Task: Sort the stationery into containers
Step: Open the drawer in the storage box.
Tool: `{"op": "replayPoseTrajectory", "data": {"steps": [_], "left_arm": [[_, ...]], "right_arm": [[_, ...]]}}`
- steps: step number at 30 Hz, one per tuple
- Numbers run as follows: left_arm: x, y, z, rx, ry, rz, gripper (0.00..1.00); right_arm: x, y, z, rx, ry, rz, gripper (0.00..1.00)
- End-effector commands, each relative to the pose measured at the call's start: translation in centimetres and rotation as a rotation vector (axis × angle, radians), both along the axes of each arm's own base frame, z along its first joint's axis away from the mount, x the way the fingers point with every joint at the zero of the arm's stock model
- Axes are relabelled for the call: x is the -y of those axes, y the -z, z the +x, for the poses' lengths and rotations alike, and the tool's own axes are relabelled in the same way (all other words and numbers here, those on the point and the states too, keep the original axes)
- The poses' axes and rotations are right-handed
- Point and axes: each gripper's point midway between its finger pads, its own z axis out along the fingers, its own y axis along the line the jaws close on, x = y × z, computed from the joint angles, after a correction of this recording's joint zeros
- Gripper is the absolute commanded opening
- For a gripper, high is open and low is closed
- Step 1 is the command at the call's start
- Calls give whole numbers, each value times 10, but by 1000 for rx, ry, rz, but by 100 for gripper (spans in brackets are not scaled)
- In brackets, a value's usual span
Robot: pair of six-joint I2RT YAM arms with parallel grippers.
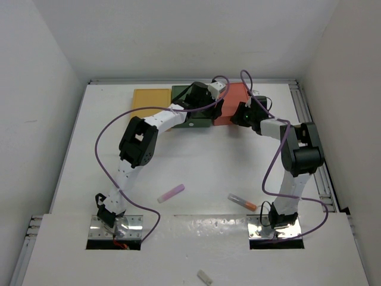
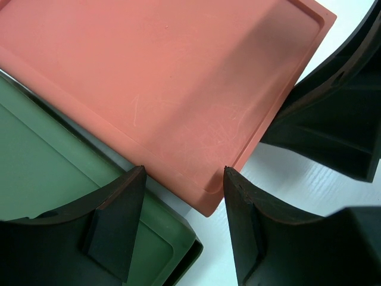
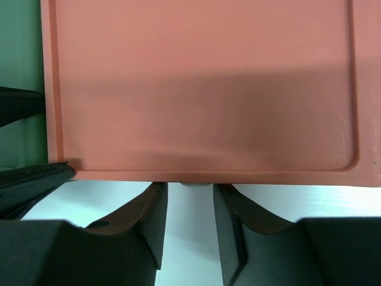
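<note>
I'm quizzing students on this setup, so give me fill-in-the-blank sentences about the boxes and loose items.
The box between the yellow box and the red box is ___.
In the top view, the lilac stick lies ___ of the orange-tipped tube.
The right arm's fingers face the ___ box's edge.
Missing: green; left; red.

Two slim robot arms. The left arm and right arm each mix bulky black joint housings with white link segments. A lilac cable loops loosely along each arm. Each base is bolted to a shiny metal plate. The left gripper and right gripper have matte black, wedge-shaped fingers with curved inner faces and reddish-brown edges.
</note>
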Motion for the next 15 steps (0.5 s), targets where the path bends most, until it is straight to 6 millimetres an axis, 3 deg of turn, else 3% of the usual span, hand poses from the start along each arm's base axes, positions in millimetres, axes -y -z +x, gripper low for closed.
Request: {"op": "replayPoseTrajectory", "data": {"steps": [1, 6, 12, 15], "left_arm": [[-2, 19, -5, -43, -3, 16, 61], [-2, 20, -6, -47, -1, 17, 61], [-2, 21, -6, -49, -1, 17, 61], [-3, 21, -6, -46, -3, 20, 61]], "right_arm": [[-2, -18, 19, 95, -11, 1, 34], [-1, -12, 17, 83, -15, 1, 30], [-4, -10, 15, 80, -30, 3, 13], [-5, -12, 13, 88, -44, -6, 17]]}}
